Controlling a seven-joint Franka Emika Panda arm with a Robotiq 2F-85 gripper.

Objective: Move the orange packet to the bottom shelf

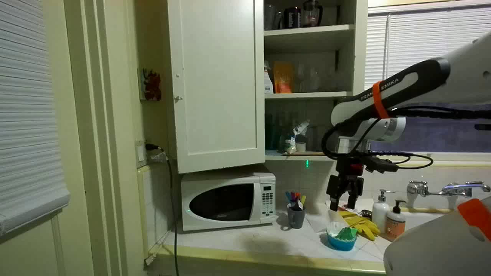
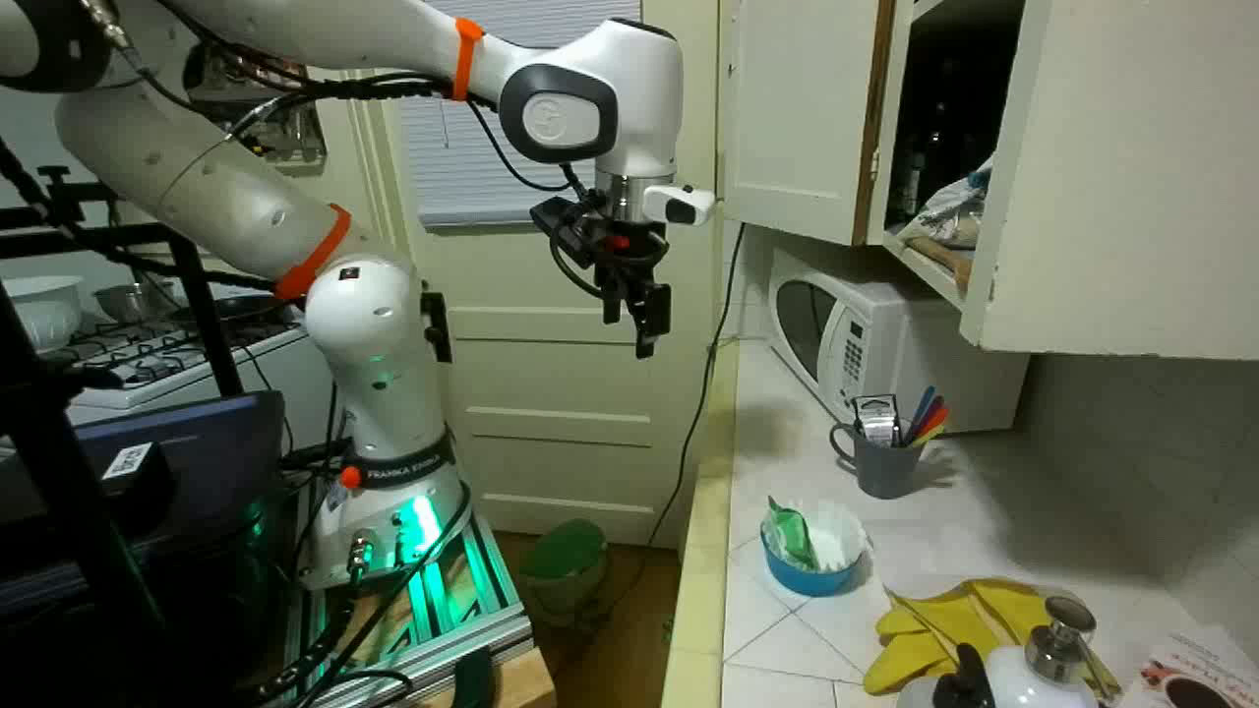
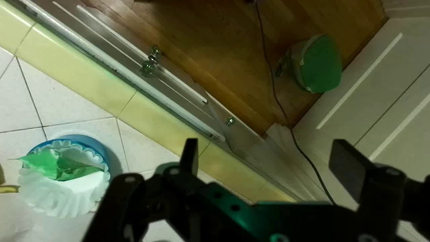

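The orange packet (image 1: 283, 78) stands upright on the middle shelf (image 1: 307, 95) of the open cabinet, beside a white packet at its left. The bottom shelf (image 1: 322, 157) lies below it and holds a crumpled white bag (image 1: 301, 128); in an exterior view part of this shelf (image 2: 929, 264) also shows. The orange packet is out of view in the wrist view. My gripper (image 1: 343, 205) points down, well below the packet's height. It is open and empty; the wrist view shows its two fingers (image 3: 265, 151) wide apart with floor and counter edge behind.
The open cabinet door (image 1: 218, 84) hangs left of the shelves, above a microwave (image 1: 228, 201). A mug of pens (image 1: 296, 216), a blue bowl (image 2: 809, 578), yellow gloves (image 2: 954, 629) and soap bottles (image 1: 380, 211) stand on the counter. Clear glasses (image 1: 308, 74) stand right of the packet.
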